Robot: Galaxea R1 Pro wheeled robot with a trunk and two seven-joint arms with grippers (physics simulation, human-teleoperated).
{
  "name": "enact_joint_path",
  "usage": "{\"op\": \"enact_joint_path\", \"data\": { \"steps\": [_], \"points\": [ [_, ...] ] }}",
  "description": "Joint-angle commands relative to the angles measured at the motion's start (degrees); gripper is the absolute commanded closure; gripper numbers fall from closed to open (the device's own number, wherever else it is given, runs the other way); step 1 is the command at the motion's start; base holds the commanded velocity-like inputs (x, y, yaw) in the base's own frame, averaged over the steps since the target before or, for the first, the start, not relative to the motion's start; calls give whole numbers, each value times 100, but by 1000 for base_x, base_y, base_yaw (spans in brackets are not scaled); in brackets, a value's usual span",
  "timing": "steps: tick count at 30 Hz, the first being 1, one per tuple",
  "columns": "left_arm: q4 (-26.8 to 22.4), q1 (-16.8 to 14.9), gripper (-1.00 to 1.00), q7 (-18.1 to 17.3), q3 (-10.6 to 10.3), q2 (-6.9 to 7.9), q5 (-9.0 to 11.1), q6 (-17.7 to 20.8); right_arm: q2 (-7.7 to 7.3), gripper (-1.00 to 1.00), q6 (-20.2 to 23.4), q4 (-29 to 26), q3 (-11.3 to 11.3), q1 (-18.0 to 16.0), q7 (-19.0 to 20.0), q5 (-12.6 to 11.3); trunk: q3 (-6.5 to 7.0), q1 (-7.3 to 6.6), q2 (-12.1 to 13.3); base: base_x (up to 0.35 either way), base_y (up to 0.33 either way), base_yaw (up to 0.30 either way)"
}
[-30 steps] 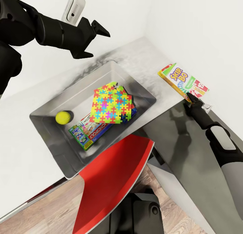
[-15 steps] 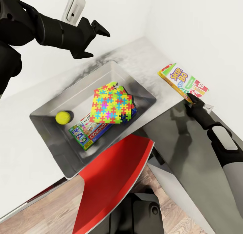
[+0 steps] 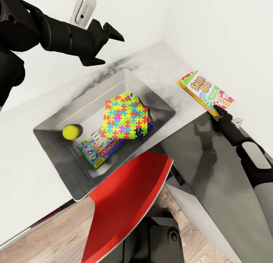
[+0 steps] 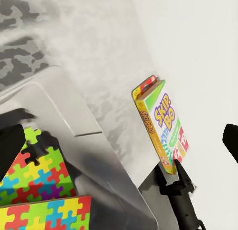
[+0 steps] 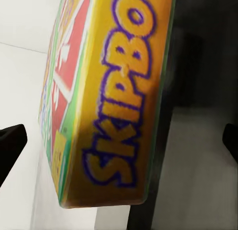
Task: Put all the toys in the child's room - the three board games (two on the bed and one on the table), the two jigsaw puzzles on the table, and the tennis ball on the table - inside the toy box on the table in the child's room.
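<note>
The table (image 3: 34,172) runs across the head view, its dark part at lower right. The toy box (image 3: 57,122) sits mid-frame holding the Monopoly box (image 3: 99,148), the jigsaw sheets (image 3: 123,121), a blue box edge (image 3: 150,122) under them and, at its left, the ball (image 3: 71,132). A red chair back (image 3: 129,194) overlaps the bin's lower edge. The Skip-Bo box (image 3: 206,91) lies right of the bin by the wall. The right gripper (image 3: 219,113) reaches its lower corner, jaws spread either side of the box edge, not yet closed. The left gripper (image 3: 109,47) hovers at upper left, open and empty.
</note>
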Motion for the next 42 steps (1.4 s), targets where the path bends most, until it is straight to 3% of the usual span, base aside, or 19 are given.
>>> {"op": "enact_joint_path", "data": {
  "steps": [1, 11, 12, 42],
  "points": [
    [-1, -9, -100, 26, -6, -4, 25, 10, -11, -100, 6, 54, 5, -1, -22, 16, -7, 5, -7, 0, 0, 0],
    [-1, -6, -100, 26, -6, -56, 25, 10, -35, -100, 6, 148, 1, -1, -25, 13, -7, 5, -7, 0, 0, 0],
    [-1, -7, -100, 26, -6, -59, 25, 10, -36, 100, 6, 151, 0, -1, -26, 11, -7, 5, -7, 0, 0, 0],
    [-1, -6, -100, 26, -6, -71, 25, 10, -111, 100, 6, 131, 0, -1, -18, -15, -7, 5, -7, 0, 0, 0]
  ]
}}
